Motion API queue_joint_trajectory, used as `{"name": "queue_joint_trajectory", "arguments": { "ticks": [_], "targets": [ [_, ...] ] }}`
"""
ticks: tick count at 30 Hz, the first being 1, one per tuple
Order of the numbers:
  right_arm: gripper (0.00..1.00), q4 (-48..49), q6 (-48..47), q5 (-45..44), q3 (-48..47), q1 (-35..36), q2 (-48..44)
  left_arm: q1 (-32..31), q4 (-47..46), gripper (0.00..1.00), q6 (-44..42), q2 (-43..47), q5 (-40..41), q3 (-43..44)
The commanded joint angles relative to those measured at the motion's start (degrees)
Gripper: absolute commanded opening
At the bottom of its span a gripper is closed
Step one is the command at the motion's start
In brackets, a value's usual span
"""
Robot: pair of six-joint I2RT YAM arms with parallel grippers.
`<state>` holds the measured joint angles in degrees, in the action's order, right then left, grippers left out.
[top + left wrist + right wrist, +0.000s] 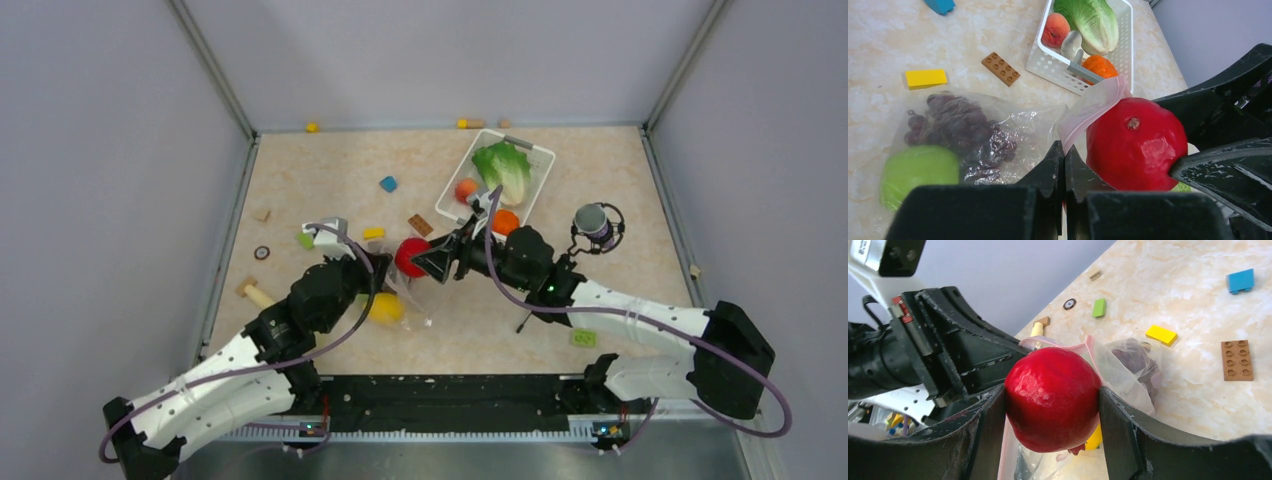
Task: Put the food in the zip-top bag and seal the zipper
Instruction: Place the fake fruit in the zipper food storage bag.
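Bag-loading, mid-table: zip-top bag [998, 125] lies crumpled w/ grape bunch [958, 125], lime [920, 170] and lemon [385, 308] inside; white basket [540, 160] behind holds lettuce [505, 168] and orange [1100, 66]. Right gripper [1050, 405] is clamped on red pomegranate [1053, 390], poised at bag's mouth. Left gripper [1064, 155], jaws together, pinches the lip by the zipper [1098, 102], lifting it. Best approach, prob.: hold lip high and taut, push pomegranate well past the strip, then release. Hard to read: how wide the mouth gapes, and whether left holds one lip or both; pomegranate and claws block it.
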<state>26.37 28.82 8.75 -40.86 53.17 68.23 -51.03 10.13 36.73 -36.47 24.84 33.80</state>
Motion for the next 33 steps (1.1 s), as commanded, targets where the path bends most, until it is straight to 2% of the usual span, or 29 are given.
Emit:
{"name": "queue_joint_trajectory", "arguments": {
  "ticks": [1, 5, 8, 16, 18, 21, 24, 33],
  "targets": [
    [0.28, 4.87, 0.81, -7.45, 0.49, 2.23, 0.79, 0.14, -3.49, 0.0, 0.71, 1.76, -0.81, -0.75],
    [0.3, 1.46, -0.78, -9.97, -1.8, 4.16, 1.83, 0.14, -3.67, 0.0, 1.19, 3.3, -1.41, -1.14],
    [0.35, -0.67, -2.05, -13.76, -2.69, 5.58, 2.38, 0.18, -3.91, 0.0, 1.27, 4.8, -1.35, -1.66],
    [0.7, -0.1, -2.42, -12.2, -2.54, 6.33, 2.35, 0.16, -4.23, 0.0, 1.42, 6.76, -0.24, -2.43],
    [0.75, 0.26, -2.31, -11.29, -2.56, 6.42, 2.36, 0.1, -4.16, 0.0, 1.5, 6.81, -0.2, -2.49],
    [0.88, 1.47, -2.17, -10.46, -2.22, 6.35, 2.2, 0.14, -4.15, 0.0, 1.65, 6.79, -0.55, -2.48],
    [0.93, 1.76, -2.22, -9.81, -2.01, 6.37, 1.87, 0.18, -4.15, 0.0, 1.64, 6.72, -0.58, -2.42],
    [0.96, 3.75, -2.67, -8.27, -0.72, 6.38, -1.1, 0.14, -3.73, 0.0, 1.66, 7.05, 1.02, -2.56]
  ]
}}
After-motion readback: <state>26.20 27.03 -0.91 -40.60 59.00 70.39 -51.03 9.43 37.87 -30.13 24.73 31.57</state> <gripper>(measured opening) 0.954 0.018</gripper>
